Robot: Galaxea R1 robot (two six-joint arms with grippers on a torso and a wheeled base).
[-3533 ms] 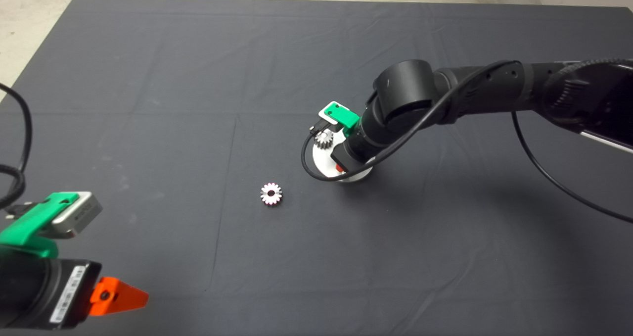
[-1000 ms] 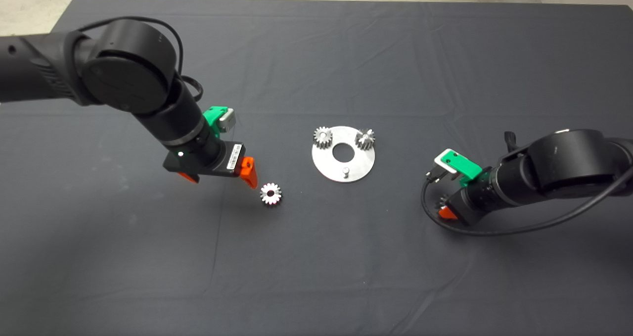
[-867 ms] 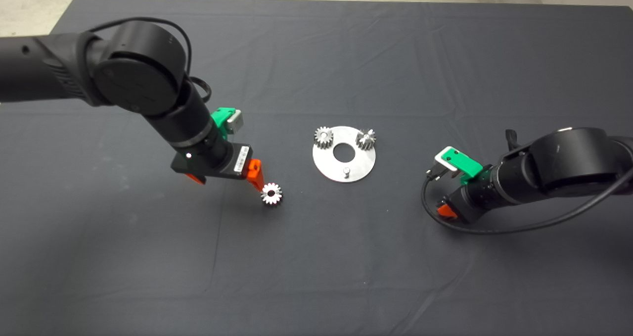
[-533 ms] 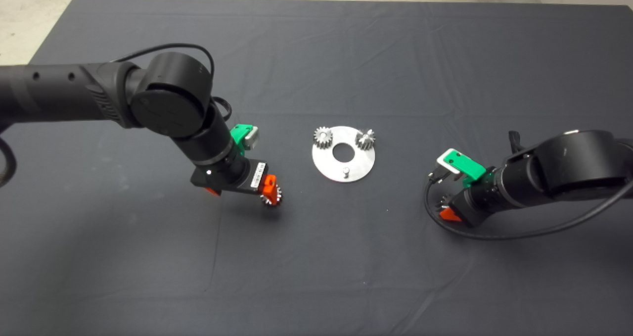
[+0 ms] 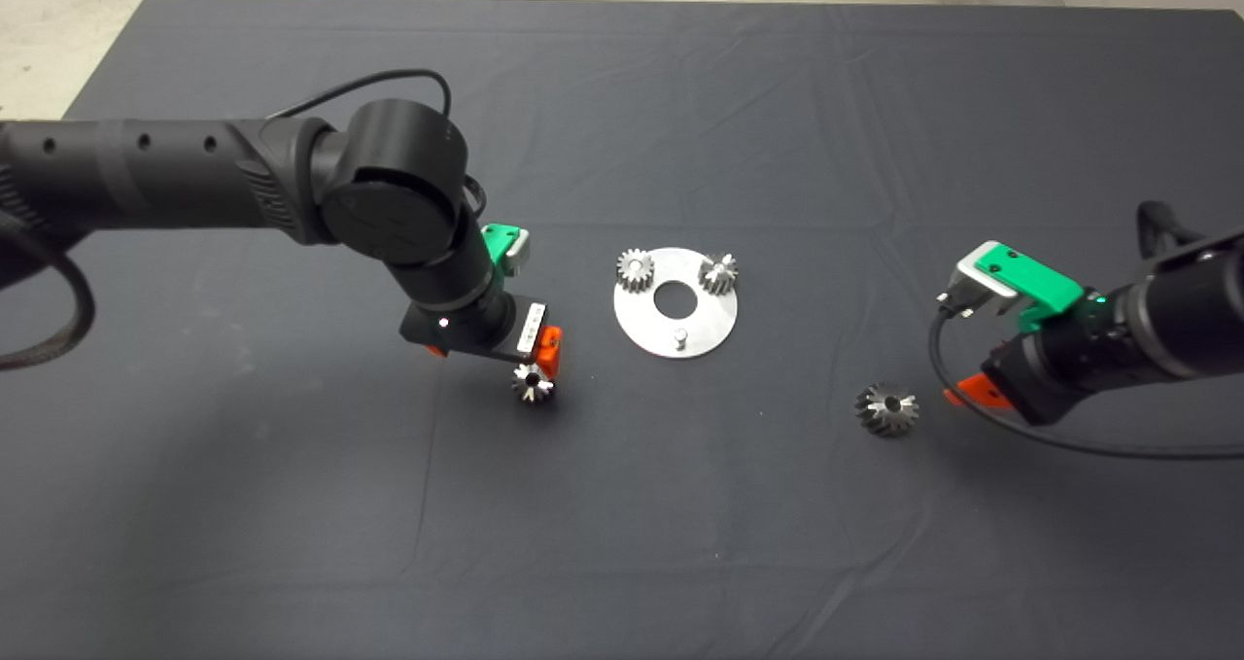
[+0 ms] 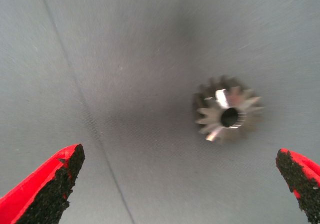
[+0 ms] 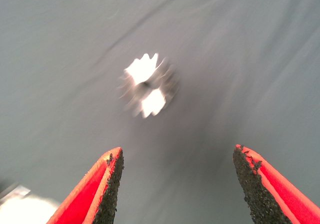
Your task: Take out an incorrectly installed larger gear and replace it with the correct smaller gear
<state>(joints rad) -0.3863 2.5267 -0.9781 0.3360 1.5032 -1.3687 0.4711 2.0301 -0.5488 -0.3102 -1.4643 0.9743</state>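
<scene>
Robot lab, dark mat (image 5: 292, 504), concrete floor (image 5: 58, 18)

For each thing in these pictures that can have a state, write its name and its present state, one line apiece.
left gripper: open, over the smaller gear.
smaller gear: flat on the mat, not gripped.
right gripper: open, beside the larger gear.
larger gear: on the mat, released, off the plate.
round plate: two gears seated.
peg: bare.
</scene>
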